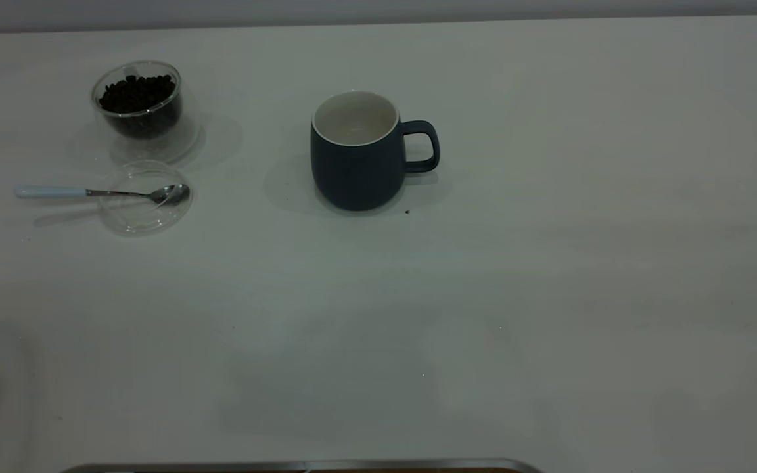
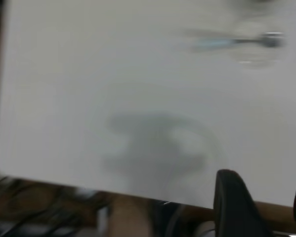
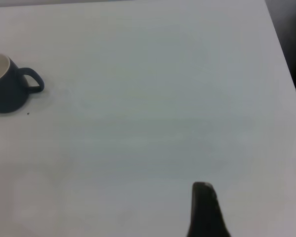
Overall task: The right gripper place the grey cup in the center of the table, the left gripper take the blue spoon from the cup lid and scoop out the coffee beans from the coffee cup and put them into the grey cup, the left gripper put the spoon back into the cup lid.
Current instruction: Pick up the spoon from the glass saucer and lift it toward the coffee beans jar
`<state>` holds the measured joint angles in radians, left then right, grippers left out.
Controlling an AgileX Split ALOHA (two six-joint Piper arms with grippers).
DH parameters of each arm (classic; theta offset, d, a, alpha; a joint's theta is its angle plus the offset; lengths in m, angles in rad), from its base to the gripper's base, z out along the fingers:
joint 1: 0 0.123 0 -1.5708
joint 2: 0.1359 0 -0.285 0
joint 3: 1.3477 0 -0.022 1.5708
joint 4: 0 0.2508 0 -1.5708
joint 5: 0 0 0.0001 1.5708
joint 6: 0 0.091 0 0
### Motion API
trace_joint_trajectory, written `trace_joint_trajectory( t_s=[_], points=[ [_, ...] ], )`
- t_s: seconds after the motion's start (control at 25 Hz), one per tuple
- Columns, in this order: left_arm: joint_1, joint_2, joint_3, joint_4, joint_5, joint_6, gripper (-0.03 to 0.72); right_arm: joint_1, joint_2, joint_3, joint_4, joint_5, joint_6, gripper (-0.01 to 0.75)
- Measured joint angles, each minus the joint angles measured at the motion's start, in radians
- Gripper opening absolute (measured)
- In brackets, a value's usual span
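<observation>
The grey cup [image 1: 359, 154] stands upright near the table's middle, handle to the right, its off-white inside bare; the right wrist view shows it far off [image 3: 7, 86]. At the back left, the coffee cup [image 1: 138, 105] holds coffee beans [image 1: 137, 92]. In front of it lies the cup lid [image 1: 145, 197], with the blue spoon [image 1: 102, 192] resting bowl-in and its handle pointing left. My left gripper [image 2: 269, 197] is open and empty over the table's near edge, far from the blurred spoon [image 2: 236, 42]. My right gripper [image 3: 207, 212] hovers over bare table [image 3: 152, 123], well away from the grey cup.
One dark speck [image 1: 407, 212] lies just right of the grey cup's base. A metal rim [image 1: 299, 466] runs along the near edge. Past the table edge, the left wrist view shows dark cables [image 2: 34, 217]. Neither arm shows in the exterior view.
</observation>
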<state>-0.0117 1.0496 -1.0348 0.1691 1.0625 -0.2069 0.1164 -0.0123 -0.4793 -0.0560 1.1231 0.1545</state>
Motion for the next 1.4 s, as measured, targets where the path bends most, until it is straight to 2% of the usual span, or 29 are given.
trace_joint_trajectory(
  t_s=[0.12, 0.24, 0.4, 0.56, 0.76, 0.96, 1.08, 1.28, 1.4],
  points=[
    [0.076, 0.106, -0.012, 0.077, -0.031, -0.030, 0.360, 0.000, 0.000, 0.000, 0.000, 0.000, 0.000, 0.532],
    [0.229, 0.210, -0.013, 0.068, -0.121, -0.028, 0.360, 0.000, 0.000, 0.000, 0.000, 0.000, 0.000, 0.532],
    [0.430, 0.334, -0.013, -0.091, -0.246, 0.054, 0.360, 0.000, 0.000, 0.000, 0.000, 0.000, 0.000, 0.532],
    [0.527, 0.477, -0.027, -0.309, -0.330, 0.236, 0.360, 0.000, 0.000, 0.000, 0.000, 0.000, 0.000, 0.532],
    [0.543, 0.688, -0.072, -0.525, -0.359, 0.457, 0.360, 0.000, 0.000, 0.000, 0.000, 0.000, 0.000, 0.532],
    [0.543, 0.827, -0.110, -0.747, -0.423, 0.762, 0.360, 0.000, 0.000, 0.000, 0.000, 0.000, 0.000, 0.532],
    [0.543, 0.894, -0.119, -0.870, -0.424, 0.924, 0.360, 0.000, 0.000, 0.000, 0.000, 0.000, 0.000, 0.532],
    [0.543, 1.006, -0.122, -1.010, -0.407, 1.218, 0.360, 0.000, 0.000, 0.000, 0.000, 0.000, 0.000, 0.532],
    [0.543, 1.032, -0.122, -1.046, -0.403, 1.342, 0.363, 0.000, 0.000, 0.000, 0.000, 0.000, 0.000, 0.532]
  ],
)
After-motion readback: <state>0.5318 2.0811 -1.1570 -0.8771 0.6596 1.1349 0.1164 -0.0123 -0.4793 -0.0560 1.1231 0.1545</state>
